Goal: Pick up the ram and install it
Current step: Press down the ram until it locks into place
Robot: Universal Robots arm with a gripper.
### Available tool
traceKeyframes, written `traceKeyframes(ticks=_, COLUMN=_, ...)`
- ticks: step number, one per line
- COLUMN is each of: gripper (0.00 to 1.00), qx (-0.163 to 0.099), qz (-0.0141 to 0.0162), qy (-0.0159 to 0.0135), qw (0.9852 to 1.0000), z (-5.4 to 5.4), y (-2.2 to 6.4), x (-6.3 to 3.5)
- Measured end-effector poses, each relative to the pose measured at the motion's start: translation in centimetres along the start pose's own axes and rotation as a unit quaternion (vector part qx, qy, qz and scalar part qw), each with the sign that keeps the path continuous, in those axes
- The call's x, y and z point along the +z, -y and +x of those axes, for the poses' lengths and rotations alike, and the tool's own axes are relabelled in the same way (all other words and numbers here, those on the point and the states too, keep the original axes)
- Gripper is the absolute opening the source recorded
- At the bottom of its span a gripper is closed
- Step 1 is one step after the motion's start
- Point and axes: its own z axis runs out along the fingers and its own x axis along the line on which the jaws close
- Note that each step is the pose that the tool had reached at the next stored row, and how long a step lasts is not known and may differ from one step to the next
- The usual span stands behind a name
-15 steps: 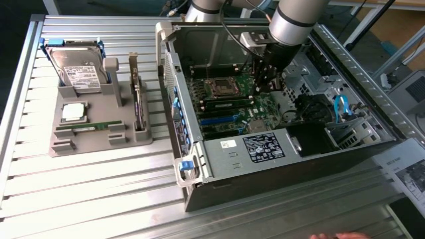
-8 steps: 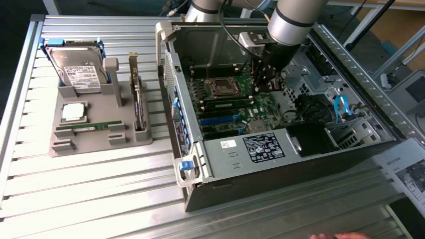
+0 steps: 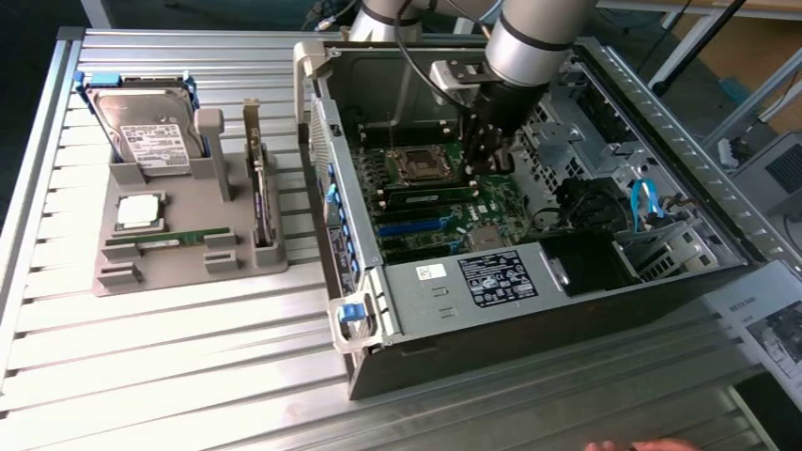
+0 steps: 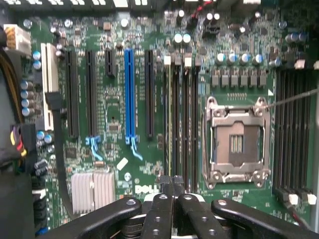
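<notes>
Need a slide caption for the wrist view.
Shut tool poised over motherboard, near memory slots beside the empty processor socket.

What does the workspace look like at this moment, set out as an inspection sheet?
Surface: ribbed silver metal table, carrying a grey plastic parts holder and an open black computer case.
Job's things: thin green ram stick lies flat in the holder; green motherboard exposed, with long black memory slots beside the empty processor socket.
Clutter: silver hard drive, square silver processor chip and upright expansion card in the holder.
Grippers: black gripper shut, inside the case above the memory slots, nothing seen held.
Cables: blue cable in the case.
Surroundings: a person's hand at the table's edge.
</notes>
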Motion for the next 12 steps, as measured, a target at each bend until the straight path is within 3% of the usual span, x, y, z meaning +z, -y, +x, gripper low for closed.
traceKeyframes(ticks=12, gripper=0.1, qx=0.0, qz=0.0, qy=0.0, qw=1.0, z=0.0, y=-2.51, x=-0.02)
